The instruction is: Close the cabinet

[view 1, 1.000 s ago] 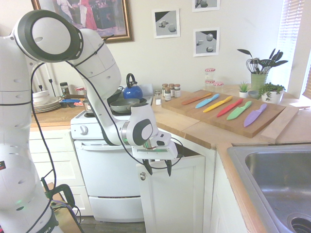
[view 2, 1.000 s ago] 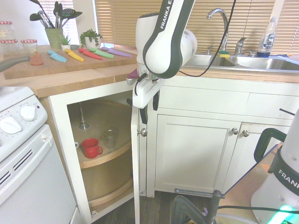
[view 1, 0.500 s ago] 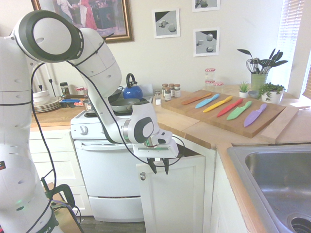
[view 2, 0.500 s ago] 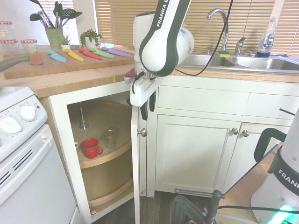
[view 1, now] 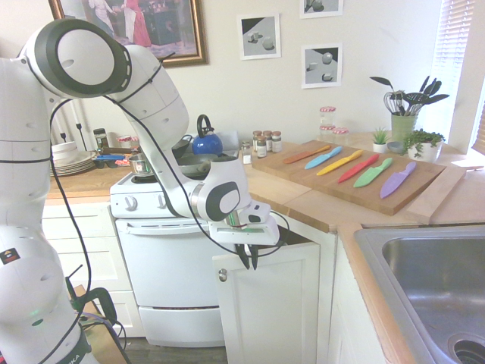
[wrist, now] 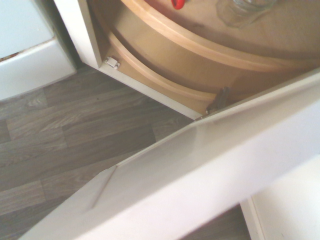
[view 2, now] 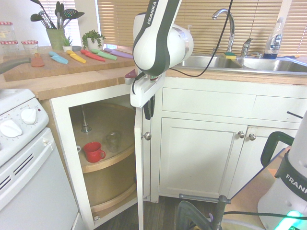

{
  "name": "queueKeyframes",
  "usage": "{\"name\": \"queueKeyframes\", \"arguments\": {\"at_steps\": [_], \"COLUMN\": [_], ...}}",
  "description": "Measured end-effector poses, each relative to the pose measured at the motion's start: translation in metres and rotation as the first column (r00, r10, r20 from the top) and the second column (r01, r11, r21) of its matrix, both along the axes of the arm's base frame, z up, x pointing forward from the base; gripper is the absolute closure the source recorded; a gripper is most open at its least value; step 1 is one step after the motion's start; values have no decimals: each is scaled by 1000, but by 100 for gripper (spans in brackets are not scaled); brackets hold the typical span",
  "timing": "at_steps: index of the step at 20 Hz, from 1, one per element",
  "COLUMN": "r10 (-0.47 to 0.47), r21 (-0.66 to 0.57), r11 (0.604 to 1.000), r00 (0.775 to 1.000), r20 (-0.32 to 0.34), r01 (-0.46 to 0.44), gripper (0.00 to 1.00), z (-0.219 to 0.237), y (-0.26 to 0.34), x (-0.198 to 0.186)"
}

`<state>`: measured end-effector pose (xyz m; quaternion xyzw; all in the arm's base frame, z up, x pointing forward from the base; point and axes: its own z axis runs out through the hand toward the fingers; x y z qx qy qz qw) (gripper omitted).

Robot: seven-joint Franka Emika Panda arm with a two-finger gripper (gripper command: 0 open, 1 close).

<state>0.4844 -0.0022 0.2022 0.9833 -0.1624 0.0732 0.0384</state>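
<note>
Since a second ago we see the gripper drawn in over the top edge of the cabinet door, and its fingers, spread then, now stand close together, nearly shut, with nothing between them.

We find the cabinet under the wooden counter, between the white oven and the sink run. Its door hangs wide open, edge-on in the second exterior view, swung out into the room.

We judge the door stiff and fairly light, swinging freely on its hinges. No grasp seems needed: a flat push on the outer face near the free edge, by the knob, should carry it home. The painted face may be slick, so a push close to the top corner could slide off.

Door is white, tall and narrow, with a recessed panel and one small round silver knob. Inside we note curved wooden shelves, a red mug and a clear glass.
</note>
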Motion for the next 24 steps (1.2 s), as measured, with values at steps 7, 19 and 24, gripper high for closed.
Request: {"name": "queueKeyframes", "arguments": {"at_steps": [7,19,24], "r10": [8,-88,-138], "r21": [-10,-17,4], "r11": [1000,996,990], "r00": [1000,986,979], "r20": [-28,-141,-149], "r01": [-8,86,140], "gripper": [100,100,100], "z": [5,3,10], "y": [18,75,82], "x": [14,108,148]}}
